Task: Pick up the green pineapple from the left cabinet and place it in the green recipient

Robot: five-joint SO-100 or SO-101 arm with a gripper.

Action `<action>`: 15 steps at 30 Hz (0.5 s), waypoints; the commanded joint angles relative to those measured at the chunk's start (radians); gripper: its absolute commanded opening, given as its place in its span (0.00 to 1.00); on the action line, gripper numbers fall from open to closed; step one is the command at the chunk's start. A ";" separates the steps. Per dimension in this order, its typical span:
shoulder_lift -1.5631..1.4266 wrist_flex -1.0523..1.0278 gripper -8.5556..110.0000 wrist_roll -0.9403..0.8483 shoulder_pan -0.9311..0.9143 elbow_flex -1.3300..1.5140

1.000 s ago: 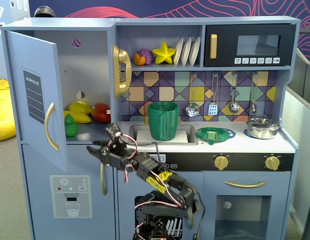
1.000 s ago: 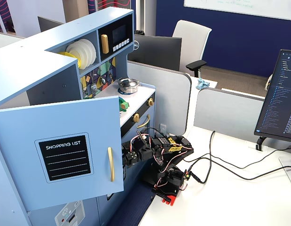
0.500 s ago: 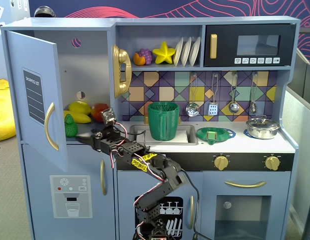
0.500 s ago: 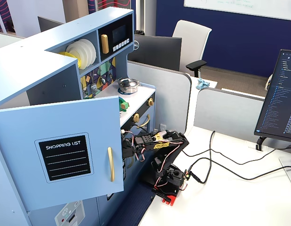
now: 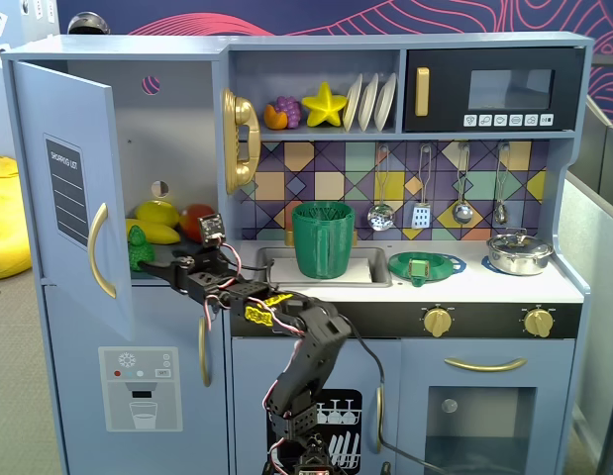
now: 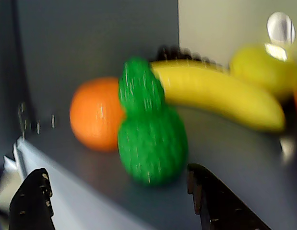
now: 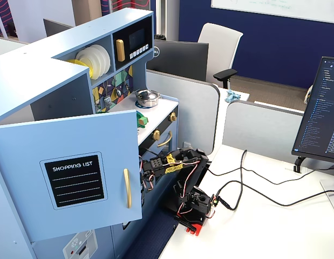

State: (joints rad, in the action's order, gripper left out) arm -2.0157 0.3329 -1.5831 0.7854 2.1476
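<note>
The green pineapple (image 5: pixel 138 247) stands upright at the front of the shelf in the left cabinet (image 5: pixel 177 129), whose door (image 5: pixel 63 188) is swung open. In the wrist view the pineapple (image 6: pixel 148 139) is just beyond my gripper (image 6: pixel 117 172) and slightly right of centre between the black fingertips (image 6: pixel 30 201). The jaws are wide open, empty, and touch nothing. In a fixed view my gripper (image 5: pixel 155 265) is at the shelf edge, right of the pineapple. The green recipient (image 5: pixel 323 239) stands in the sink to the right.
An orange fruit (image 6: pixel 93 115), a banana (image 6: pixel 220 96) and a lemon (image 6: pixel 263 69) lie close behind the pineapple. A red fruit (image 5: pixel 195 220) is also on the shelf. A flat green strainer (image 5: pixel 425 265) and a pot (image 5: pixel 519 252) sit on the counter. The open door (image 7: pixel 69 172) hides the shelf in another fixed view.
</note>
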 commanded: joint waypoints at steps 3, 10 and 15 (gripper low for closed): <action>0.101 0.124 0.33 -0.026 -0.006 -0.138; 0.221 0.199 0.34 -0.064 -0.006 -0.167; 0.278 0.181 0.34 -0.083 -0.020 -0.229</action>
State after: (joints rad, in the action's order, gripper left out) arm -1.7472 0.4955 -1.6460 0.7854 2.0295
